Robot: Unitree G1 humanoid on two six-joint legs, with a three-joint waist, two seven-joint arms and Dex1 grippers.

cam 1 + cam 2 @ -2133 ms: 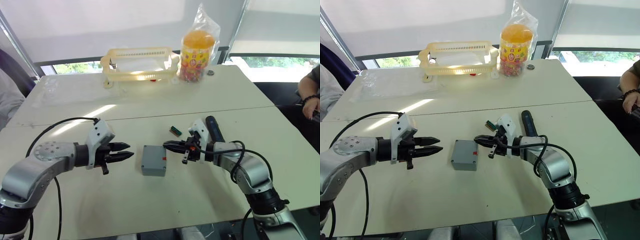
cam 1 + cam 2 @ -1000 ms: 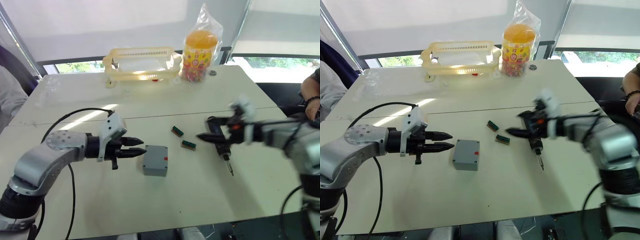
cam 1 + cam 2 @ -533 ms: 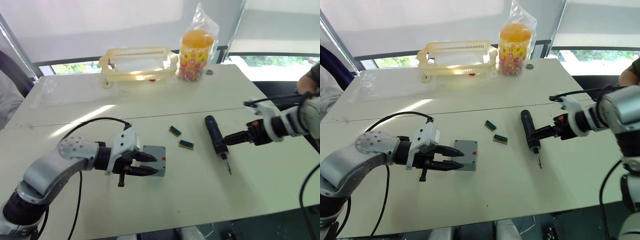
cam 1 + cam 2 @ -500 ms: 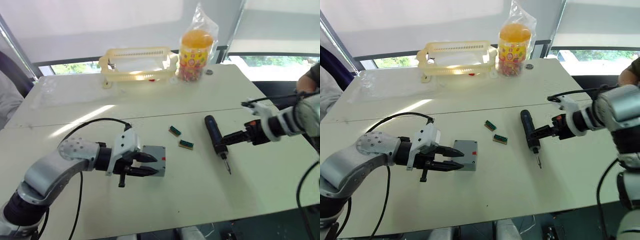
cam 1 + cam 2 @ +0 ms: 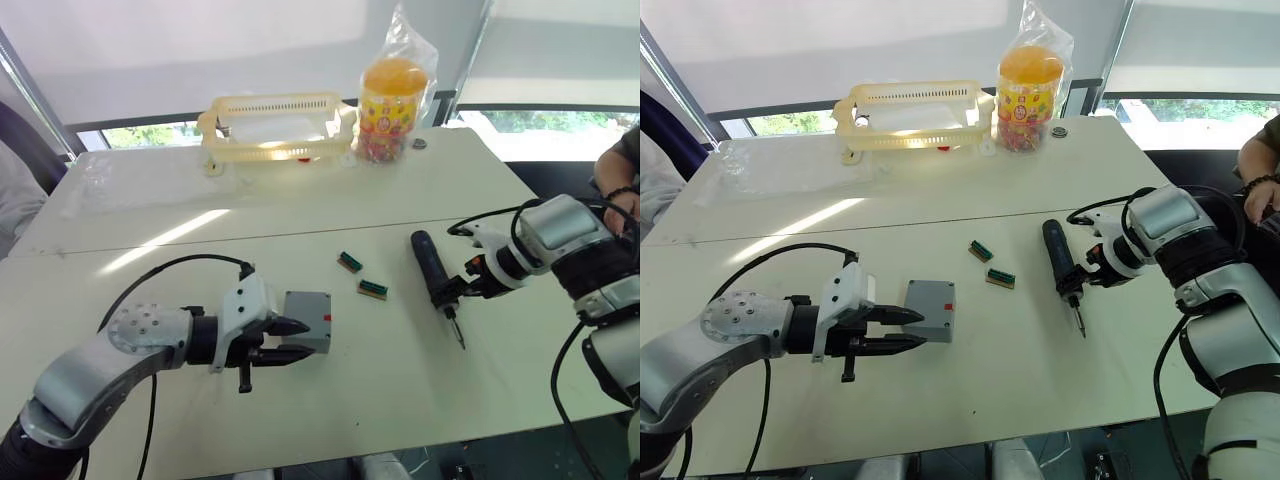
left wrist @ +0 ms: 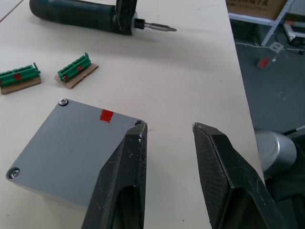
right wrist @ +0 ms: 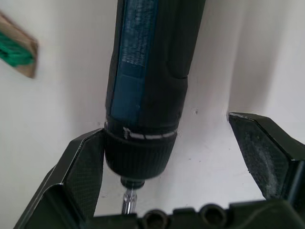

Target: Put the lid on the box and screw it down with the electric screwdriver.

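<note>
The box is seen lying on the bench, with its lid already seated on top; screw heads are visible at two corners of the lid in the left wrist view, and a small red mark is carried on the side facing the right arm. The left gripper is held at the box's near left side with its fingers spread apart. One finger is laid over the near edge of the lid by a corner, while the other is kept clear of the box above bare bench, so nothing is clasped.

The electric screwdriver is laid flat on the bench to the right of the box, well apart from it, its metal bit pointed toward the robot. The right gripper is placed around the tool's tip end with its fingers wide open. In the right wrist view one finger is seen touching the dark collar, and the other is held apart from the tool, so no grip is closed on it.

Two small green blocks are found between the box and the screwdriver. A yellow basket and a bagged orange jar are set at the far side of the bench. A person's hand is visible at the right edge.
</note>
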